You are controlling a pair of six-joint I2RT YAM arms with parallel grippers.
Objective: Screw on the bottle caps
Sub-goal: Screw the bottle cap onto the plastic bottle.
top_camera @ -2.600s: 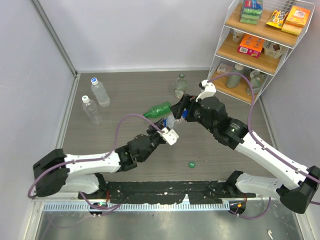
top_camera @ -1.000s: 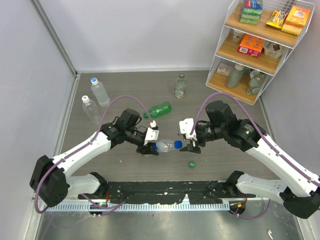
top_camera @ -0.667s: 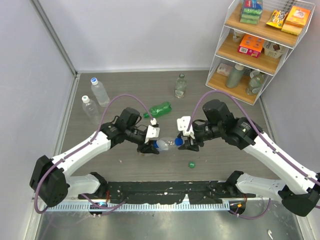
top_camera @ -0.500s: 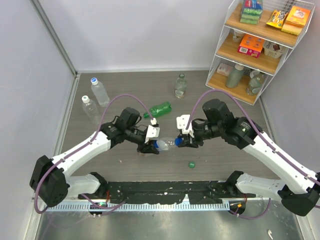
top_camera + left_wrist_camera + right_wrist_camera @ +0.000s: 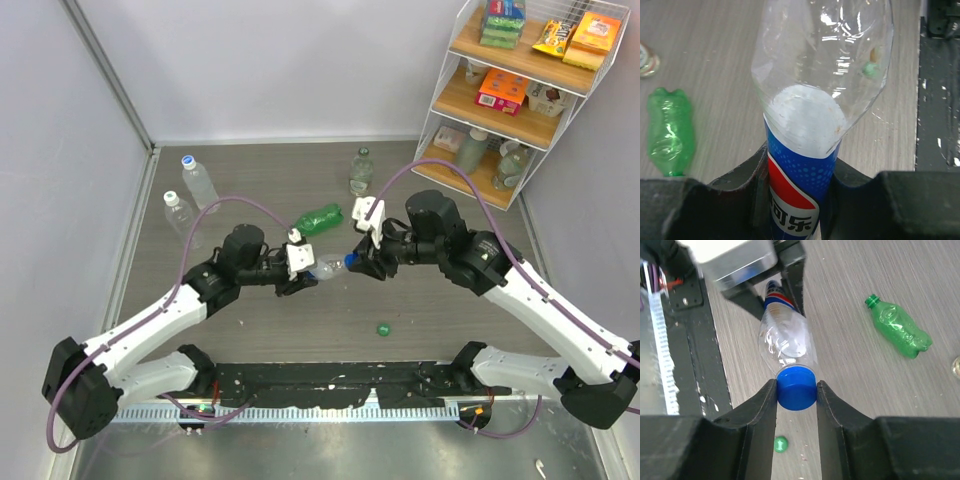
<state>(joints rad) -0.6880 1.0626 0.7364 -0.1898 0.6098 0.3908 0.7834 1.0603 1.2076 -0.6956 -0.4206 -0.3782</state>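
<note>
A clear bottle with a blue cola label (image 5: pixel 325 267) hangs tilted above the table. My left gripper (image 5: pixel 300 268) is shut on its labelled body (image 5: pixel 805 165), with one finger (image 5: pixel 757 172) on each side. The blue cap (image 5: pixel 796 386) sits at this bottle's mouth, and my right gripper (image 5: pixel 352 262) is shut on it, jaws pressed to its sides. A green bottle (image 5: pixel 320 218) lies uncapped on the table behind the grippers. Its green cap (image 5: pixel 383 327) lies loose nearer the arm bases, and shows below the right fingers (image 5: pixel 781 443).
Two capped clear bottles (image 5: pixel 200 183) (image 5: pixel 184 220) stand at the far left by the wall. Another bottle (image 5: pixel 361 172) stands at the back centre. A wire shelf rack (image 5: pixel 520 90) with snacks fills the back right corner. The black base rail (image 5: pixel 330 380) runs along the near edge.
My right gripper has closed on the blue cap at the bottle's mouth. Both grippers, with bottle and cap, have moved away from the near edge toward the green bottle.
</note>
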